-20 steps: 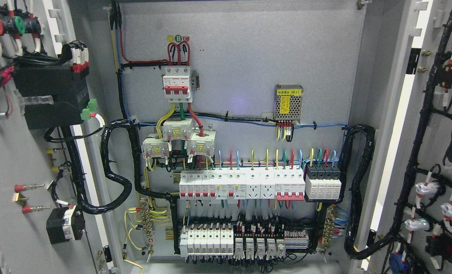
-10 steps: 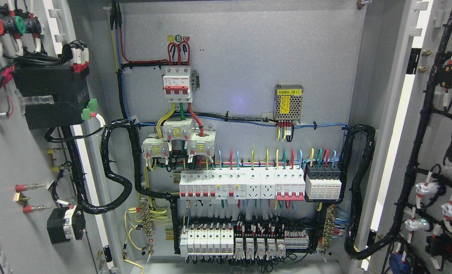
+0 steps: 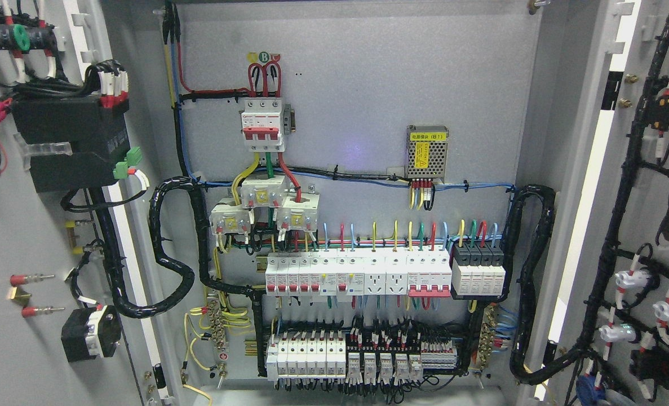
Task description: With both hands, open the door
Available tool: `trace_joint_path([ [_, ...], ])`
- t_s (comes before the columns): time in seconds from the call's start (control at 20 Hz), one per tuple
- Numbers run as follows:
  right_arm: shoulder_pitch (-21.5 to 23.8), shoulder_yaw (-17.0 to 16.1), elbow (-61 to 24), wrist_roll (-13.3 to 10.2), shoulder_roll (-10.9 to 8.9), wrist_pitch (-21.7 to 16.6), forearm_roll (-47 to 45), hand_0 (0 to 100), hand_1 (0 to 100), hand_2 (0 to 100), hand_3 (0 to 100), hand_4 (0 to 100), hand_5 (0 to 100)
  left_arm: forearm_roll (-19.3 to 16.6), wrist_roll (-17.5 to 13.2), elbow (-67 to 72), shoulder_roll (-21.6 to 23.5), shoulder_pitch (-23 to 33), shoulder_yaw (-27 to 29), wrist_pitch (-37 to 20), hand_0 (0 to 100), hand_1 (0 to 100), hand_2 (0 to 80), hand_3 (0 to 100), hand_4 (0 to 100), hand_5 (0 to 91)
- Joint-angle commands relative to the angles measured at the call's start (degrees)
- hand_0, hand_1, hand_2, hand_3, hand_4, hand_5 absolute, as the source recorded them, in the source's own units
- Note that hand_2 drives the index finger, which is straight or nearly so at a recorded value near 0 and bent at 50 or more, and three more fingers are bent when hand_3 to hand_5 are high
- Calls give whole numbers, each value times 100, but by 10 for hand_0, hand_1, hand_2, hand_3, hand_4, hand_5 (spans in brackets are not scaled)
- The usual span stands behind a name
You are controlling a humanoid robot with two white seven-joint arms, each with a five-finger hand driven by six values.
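Standing wide open, the cabinet shows its back panel head-on, with both doors swung outward. The left door fills the left edge, its inner face carrying a black box near the top and a smaller black unit near the bottom, linked by a black cable loom. The right door fills the right edge, hung with black wiring and white connectors. On the back panel a red-and-white breaker sits upper left, a mesh power supply upper right, and a breaker row runs across the lower half above a terminal row. Neither robot hand appears, so their state cannot be told.
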Motion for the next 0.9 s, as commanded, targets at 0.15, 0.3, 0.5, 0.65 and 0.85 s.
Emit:
trace_joint_path([
  [0.15, 52, -306, 321, 34, -227, 4, -180, 106, 0, 0, 0, 0, 0, 368, -1, -39, 27, 434, 565, -3819, 0, 0, 0, 0, 30, 0],
  [0.3, 69, -411, 321, 34, -209, 4, -549, 106, 0, 0, 0, 0, 0, 386, -1, -30, 9, 689, 749, -4039, 0, 0, 0, 0, 30, 0],
  [0.5, 131, -570, 321, 34, -201, 4, -567, 107, 0, 0, 0, 0, 0, 623, -1, -21, 18, 769, 960, -4048, 0, 0, 0, 0, 30, 0],
  [0.65, 227, -658, 303, 34, -174, -13, -567, 107, 0, 0, 0, 0, 0, 790, -1, -12, 27, 769, 1162, -4048, 0, 0, 0, 0, 30, 0],
  [0.85, 377, -781, 303, 34, -157, -40, -567, 107, 0, 0, 0, 0, 0, 1027, -1, 5, 44, 778, 1461, -4048, 0, 0, 0, 0, 30, 0],
])
